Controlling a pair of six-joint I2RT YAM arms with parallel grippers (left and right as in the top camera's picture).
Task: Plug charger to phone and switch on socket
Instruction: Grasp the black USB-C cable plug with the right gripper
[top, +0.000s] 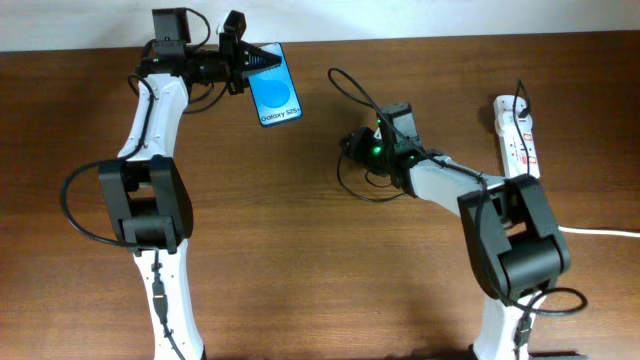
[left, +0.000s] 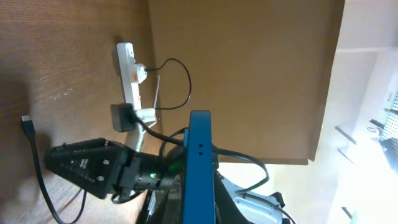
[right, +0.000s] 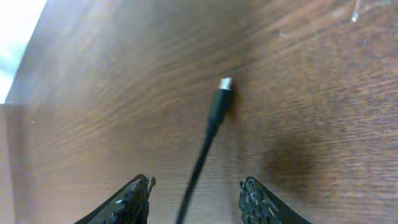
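The phone (top: 275, 88), blue screen facing up and slanted, sits in the upper left of the overhead frame. My left pincer (top: 243, 62) is closed on its near edge. That arm runs straight up the frame, then bends right at the wrist. The charger (right: 211, 118) lies on the table (top: 300, 250), its plug just ahead of my right pincer (right: 198, 183), whose fingers stand wide on either side of the cable. That arm stretches left toward frame centre. The socket (top: 518, 135) lies at upper right.
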